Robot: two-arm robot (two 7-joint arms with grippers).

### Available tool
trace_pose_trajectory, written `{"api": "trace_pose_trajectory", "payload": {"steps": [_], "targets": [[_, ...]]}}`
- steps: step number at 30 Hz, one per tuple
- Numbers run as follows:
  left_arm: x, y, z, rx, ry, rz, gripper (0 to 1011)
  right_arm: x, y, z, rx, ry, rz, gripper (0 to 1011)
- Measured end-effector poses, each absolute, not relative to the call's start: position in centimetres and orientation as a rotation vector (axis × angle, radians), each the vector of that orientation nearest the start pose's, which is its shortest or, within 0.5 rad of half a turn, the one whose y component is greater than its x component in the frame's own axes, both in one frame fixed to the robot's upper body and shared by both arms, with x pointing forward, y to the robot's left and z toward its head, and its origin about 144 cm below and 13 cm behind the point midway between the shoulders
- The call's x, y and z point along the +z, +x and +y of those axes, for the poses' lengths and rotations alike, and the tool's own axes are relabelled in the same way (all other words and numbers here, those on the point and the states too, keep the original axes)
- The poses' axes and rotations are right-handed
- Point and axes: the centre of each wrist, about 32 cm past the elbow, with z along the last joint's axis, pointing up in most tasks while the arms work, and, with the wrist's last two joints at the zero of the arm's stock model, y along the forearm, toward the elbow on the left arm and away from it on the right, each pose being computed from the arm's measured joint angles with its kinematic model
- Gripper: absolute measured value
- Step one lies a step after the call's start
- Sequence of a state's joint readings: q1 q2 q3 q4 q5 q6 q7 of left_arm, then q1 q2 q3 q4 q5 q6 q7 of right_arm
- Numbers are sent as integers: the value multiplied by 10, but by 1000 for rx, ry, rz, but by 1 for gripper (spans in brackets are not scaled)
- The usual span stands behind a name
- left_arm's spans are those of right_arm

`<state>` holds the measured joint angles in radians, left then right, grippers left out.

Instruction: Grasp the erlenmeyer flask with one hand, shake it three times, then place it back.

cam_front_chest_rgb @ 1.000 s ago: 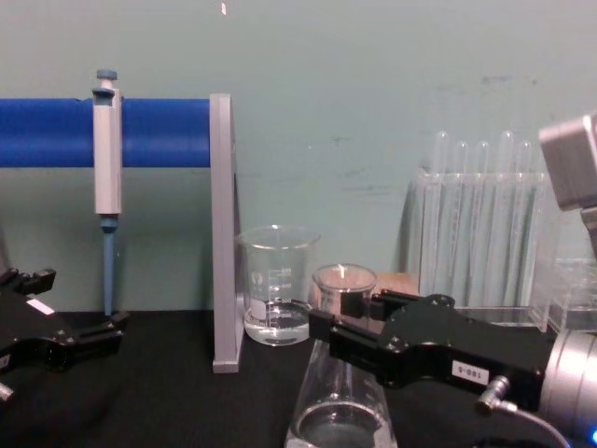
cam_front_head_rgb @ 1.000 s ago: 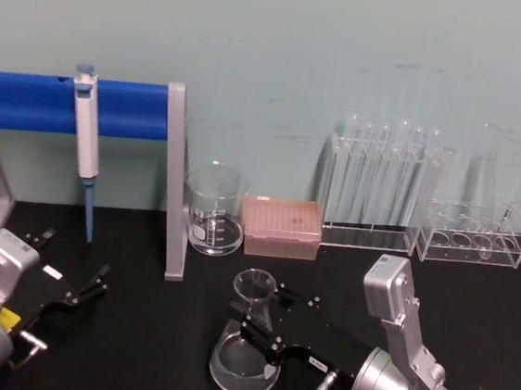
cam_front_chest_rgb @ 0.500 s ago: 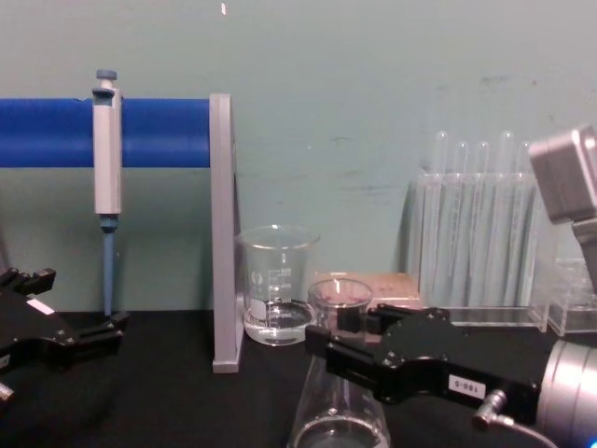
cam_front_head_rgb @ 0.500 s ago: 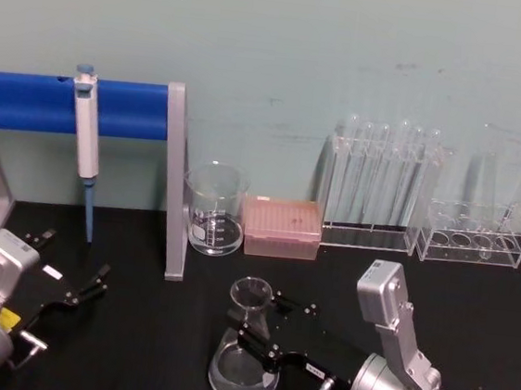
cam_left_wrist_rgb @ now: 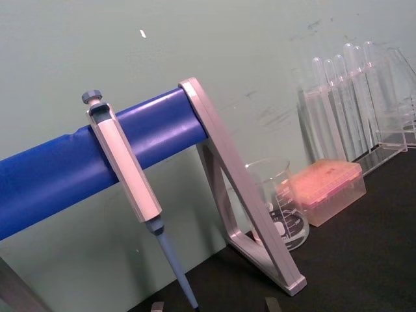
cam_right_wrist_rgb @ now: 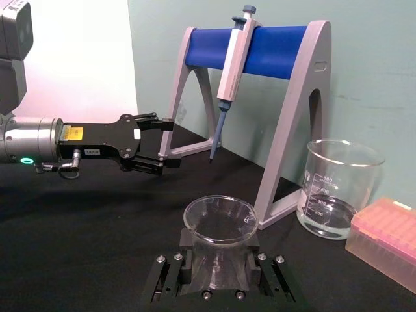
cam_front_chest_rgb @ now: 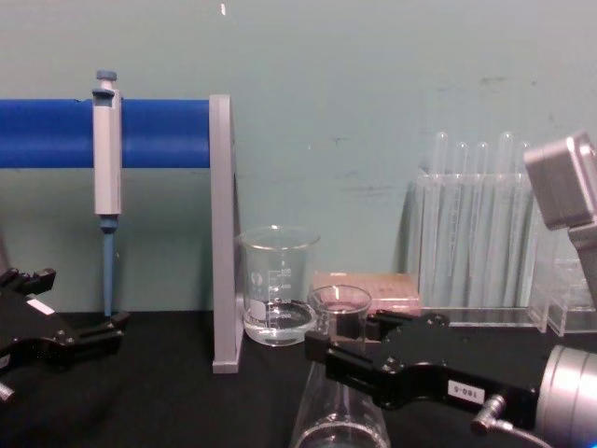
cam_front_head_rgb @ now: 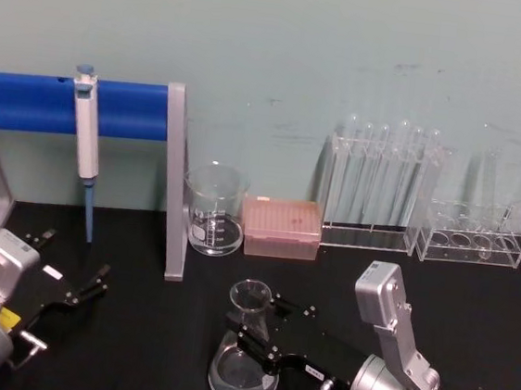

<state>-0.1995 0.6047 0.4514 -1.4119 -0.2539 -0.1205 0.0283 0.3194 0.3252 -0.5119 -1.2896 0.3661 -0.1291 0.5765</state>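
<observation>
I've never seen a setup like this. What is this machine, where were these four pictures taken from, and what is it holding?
It is a two-armed robot at a black table. One camera sits on its head, one on its chest, one on each wrist. The black two-fingered right gripper is shut on the neck of a clear glass conical flask. The left gripper waits apart, open. Behind stand a glass beaker, a pink tip box, clear test tube racks, and a grey pipette hanging on a blue-barred stand.

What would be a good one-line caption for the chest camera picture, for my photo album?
The right gripper clasps the erlenmeyer flask by its neck, in front of a beaker.
</observation>
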Motion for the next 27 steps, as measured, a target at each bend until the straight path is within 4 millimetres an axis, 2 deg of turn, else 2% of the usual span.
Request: {"api": "trace_pose_trajectory", "payload": {"steps": [27], "targets": [[1140, 489, 310, 1248, 304, -285, 1001, 1134, 521, -205, -619, -63, -42, 457]]}}
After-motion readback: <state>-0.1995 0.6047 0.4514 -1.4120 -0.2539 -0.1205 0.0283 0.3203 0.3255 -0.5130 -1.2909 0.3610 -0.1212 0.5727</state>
